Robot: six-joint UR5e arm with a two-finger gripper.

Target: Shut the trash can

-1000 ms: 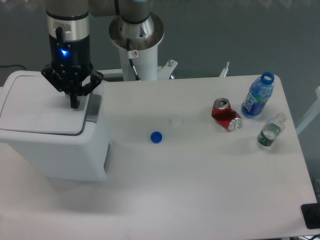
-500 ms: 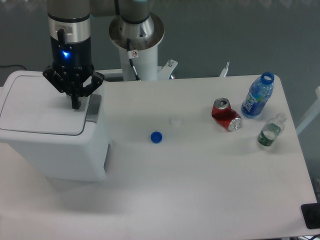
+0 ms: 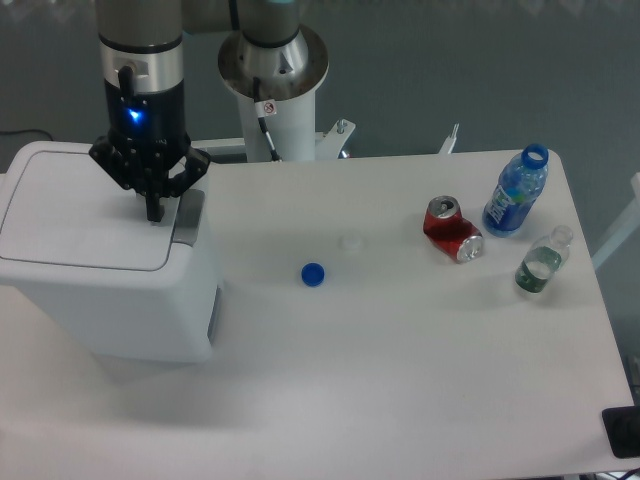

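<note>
Jaws: the gripper points down at a slant with its two dark fingers pressed together into a single tip, nothing between them; a blue light glows on the black wrist body above.

Arm: a silver and black UR5e column rises from the gripper out of the top of the view, beside a white mounting pedestal standing behind and to the right of the jaws.

Trash can: the large white trash can sits directly under the jaws at the left end of the desk; its flat lid lies down level on the body, and the closed tip stands over the lid's right edge, whether touching it or just above cannot be told.

Latch strip: a grey strip on the bin's right top edge lies just beside the jaws, to their right.

Blue cap: a small blue bottle cap rests on the desk to the right of the jaws and nearer the camera, well apart from the bin.

Clear cap: a faint pale round lid lies just beyond the blue one.

Red can: a crushed red soda can lies on its side far to the right of the jaws.

Bottles: an uncapped blue-labelled bottle stands beside the red can, and a small clear bottle sits near it at the desk's right edge.
</note>
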